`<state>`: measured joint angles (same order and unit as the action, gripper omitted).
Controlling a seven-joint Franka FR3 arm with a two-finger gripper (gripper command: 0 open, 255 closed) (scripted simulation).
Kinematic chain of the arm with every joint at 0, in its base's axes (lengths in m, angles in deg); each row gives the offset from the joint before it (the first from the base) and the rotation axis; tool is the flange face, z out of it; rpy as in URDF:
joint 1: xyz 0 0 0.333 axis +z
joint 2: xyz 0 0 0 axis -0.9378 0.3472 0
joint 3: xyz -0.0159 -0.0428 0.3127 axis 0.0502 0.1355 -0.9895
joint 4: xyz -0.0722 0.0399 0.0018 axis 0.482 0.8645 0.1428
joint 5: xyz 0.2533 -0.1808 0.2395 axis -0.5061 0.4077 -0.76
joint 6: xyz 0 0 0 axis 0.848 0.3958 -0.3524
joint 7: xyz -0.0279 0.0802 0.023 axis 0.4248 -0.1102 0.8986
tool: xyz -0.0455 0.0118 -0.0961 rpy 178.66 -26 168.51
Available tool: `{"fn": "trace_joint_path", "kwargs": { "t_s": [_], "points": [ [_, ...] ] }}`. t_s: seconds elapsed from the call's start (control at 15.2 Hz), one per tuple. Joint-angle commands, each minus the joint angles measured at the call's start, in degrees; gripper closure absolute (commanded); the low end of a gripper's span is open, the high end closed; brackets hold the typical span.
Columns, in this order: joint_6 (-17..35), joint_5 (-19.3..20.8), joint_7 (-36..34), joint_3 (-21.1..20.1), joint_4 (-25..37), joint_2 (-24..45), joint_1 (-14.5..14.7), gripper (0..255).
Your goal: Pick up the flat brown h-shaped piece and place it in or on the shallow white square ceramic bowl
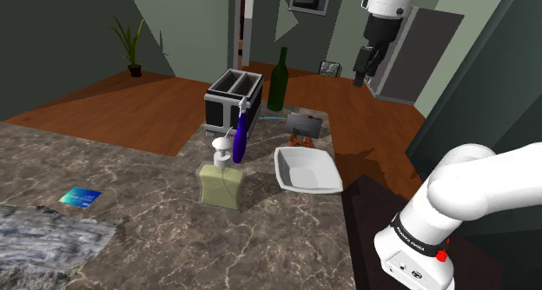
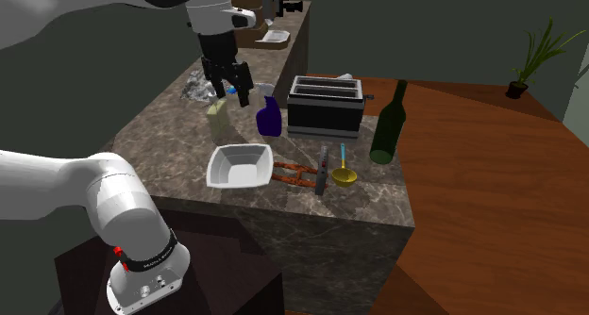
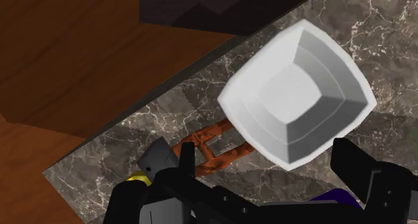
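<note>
The flat brown h-shaped piece [image 2: 294, 176] is lying flat on the marble counter [image 2: 179, 124], close to the counter edge that is facing the robot's stand. One end is reaching the rim of the shallow white square bowl [image 2: 241, 165]; whether they are touching cannot be told. The bowl is sitting empty along that same edge, with the piece between it and a dark grey upright object [image 2: 323, 169]. Just past that object a yellow spoon [image 2: 344, 174] is resting, towards the corner at the second exterior view's right.

The gripper [image 2: 231, 94] is hanging high above the counter, well apart from the piece. Its black fingers [image 3: 187, 163] are standing wide apart and gripping nothing. In the wrist view the bowl and the piece are showing below them.

Further in from the edge, a purple spray bottle [image 2: 269, 118] and a pale olive soap dispenser [image 2: 217, 123] are standing behind the bowl. A black and silver toaster [image 2: 326, 106] and a dark green bottle [image 2: 389, 124] are standing behind the piece. A small blue card [image 1: 81, 197] is lying well apart, towards the shoulder view's left; any print on it is too small to read. A black band [image 1: 413, 236] near the arm's base is carrying white lettering, also too small to read.
</note>
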<state>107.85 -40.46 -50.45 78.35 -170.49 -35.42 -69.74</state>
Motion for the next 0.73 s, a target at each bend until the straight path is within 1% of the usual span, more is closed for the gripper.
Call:
{"fn": "trace_joint_path", "kwargs": {
  "t_s": [0.0,0.33,0.66],
  "points": [
    [0.0,0.0,0.0,0.0,0.0,0.0,0.0,0],
    [10.24,1.39,6.34,3.66,-6.27,3.38,0.9,0],
    [20.78,2.42,12.67,7.21,-10.41,9.28,1.75,0]
  ]
}}
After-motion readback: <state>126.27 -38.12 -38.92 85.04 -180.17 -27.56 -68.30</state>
